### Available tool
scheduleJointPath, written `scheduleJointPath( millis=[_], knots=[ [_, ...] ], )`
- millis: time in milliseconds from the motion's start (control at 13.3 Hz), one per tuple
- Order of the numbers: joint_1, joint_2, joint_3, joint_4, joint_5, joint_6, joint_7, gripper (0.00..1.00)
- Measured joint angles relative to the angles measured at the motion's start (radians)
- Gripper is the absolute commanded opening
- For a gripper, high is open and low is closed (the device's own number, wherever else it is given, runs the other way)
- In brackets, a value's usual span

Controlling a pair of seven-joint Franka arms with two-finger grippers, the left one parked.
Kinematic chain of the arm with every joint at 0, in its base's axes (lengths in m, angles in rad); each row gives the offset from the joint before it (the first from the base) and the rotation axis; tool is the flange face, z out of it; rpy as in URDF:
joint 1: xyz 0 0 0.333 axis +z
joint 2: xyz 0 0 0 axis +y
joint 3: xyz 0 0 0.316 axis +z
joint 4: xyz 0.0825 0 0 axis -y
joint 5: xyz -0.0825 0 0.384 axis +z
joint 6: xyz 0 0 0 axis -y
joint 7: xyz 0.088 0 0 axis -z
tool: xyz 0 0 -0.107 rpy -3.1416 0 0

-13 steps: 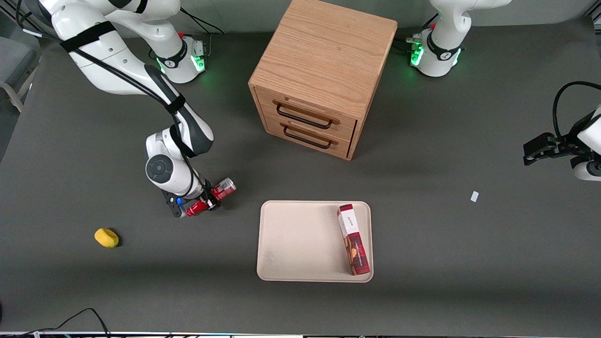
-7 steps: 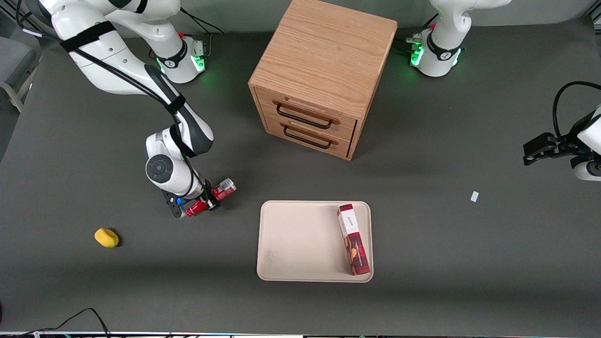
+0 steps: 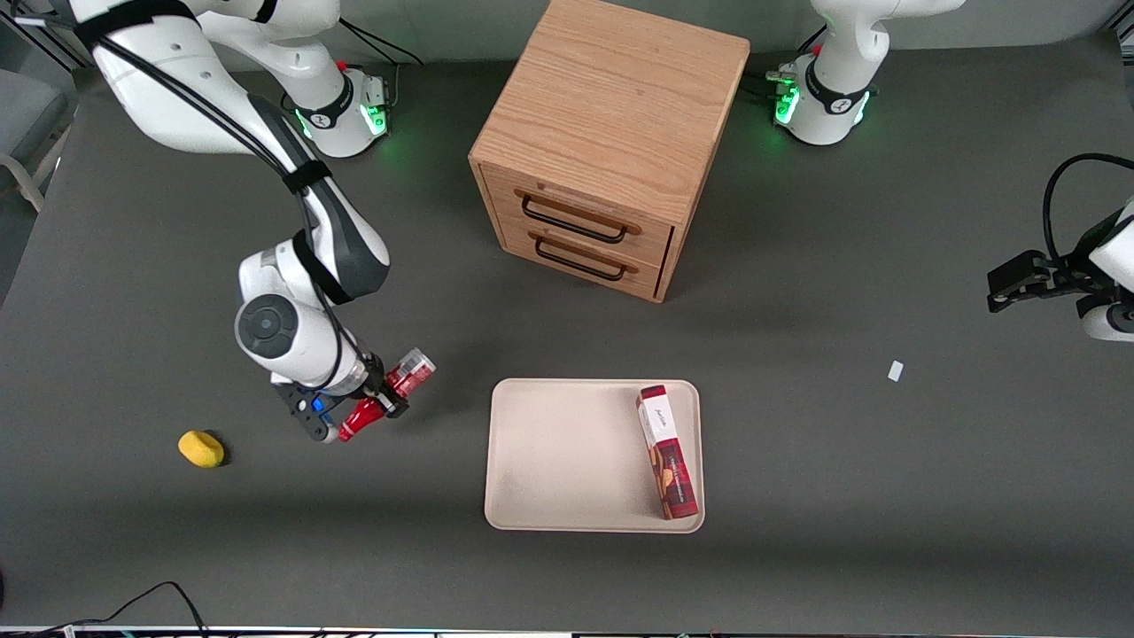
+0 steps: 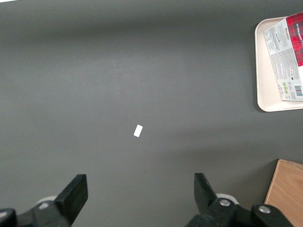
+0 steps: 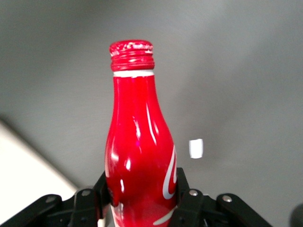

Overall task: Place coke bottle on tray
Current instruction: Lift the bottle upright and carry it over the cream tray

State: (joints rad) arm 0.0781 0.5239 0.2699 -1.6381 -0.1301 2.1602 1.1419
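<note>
My right gripper (image 3: 384,396) is shut on the coke bottle (image 3: 392,390), a slim red bottle with a silver-grey base end, and holds it tilted above the dark table. This is toward the working arm's end of the table from the tray (image 3: 567,461), clear of its rim. In the right wrist view the bottle (image 5: 139,142) stands between the black fingers (image 5: 183,191), which press on its lower body, with its red cap pointing away from the camera. The beige tray also shows in the left wrist view (image 4: 265,71).
A red-and-white box (image 3: 666,452) lies on the tray at the side toward the parked arm. A wooden two-drawer cabinet (image 3: 611,133) stands farther from the front camera. A yellow object (image 3: 201,448) lies near the working arm's end. A white scrap (image 3: 895,370) lies toward the parked arm.
My gripper has lifted the bottle off the table and moved it slightly nearer the front camera and toward the working arm's end. The bottle is tilted more steeply. The tray and box have not moved.
</note>
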Motion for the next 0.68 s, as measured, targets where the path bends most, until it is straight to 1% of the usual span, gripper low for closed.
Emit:
scheduleJointPath(
  millis=[151, 301, 452, 527, 677],
  knots=[
    [0.013, 0.012, 0.018, 0.143, -0.055, -0.117, -0.127, 0.0],
    [0.04, 0.067, 0.04, 0.28, -0.083, -0.17, -0.209, 0.0],
    [0.105, 0.179, 0.052, 0.419, -0.094, -0.161, -0.245, 0.0],
    [0.142, 0.242, 0.052, 0.481, -0.098, -0.13, -0.28, 0.0],
    [0.195, 0.346, 0.054, 0.549, -0.102, -0.025, -0.372, 0.0]
  ],
)
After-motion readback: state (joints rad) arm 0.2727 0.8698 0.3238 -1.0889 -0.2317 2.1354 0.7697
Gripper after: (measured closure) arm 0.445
